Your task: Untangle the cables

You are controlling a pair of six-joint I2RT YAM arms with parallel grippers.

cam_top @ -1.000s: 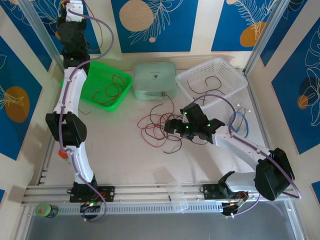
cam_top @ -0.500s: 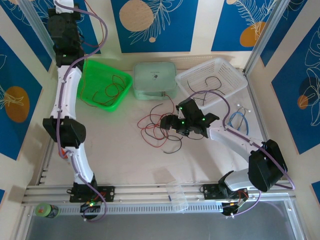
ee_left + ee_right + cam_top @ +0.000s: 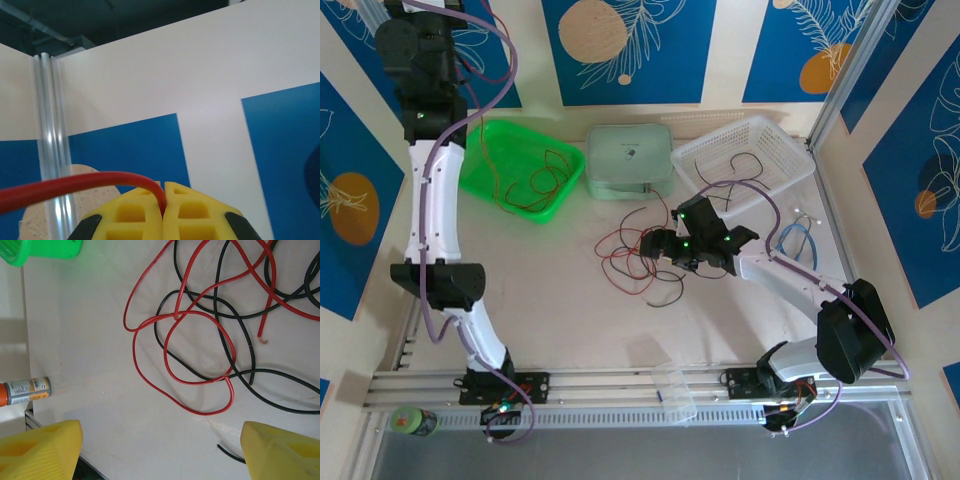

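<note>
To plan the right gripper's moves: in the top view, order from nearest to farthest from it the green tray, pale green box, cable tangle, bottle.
From the right gripper:
1. Cable tangle, directly under it.
2. Pale green box, behind it.
3. Green tray, back left.
4. Bottle, near left corner.

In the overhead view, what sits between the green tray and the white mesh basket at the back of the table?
A pale green box sits between the green tray and the white basket, as the top external view shows.

Bright even light, soft shadows, sharp
</note>
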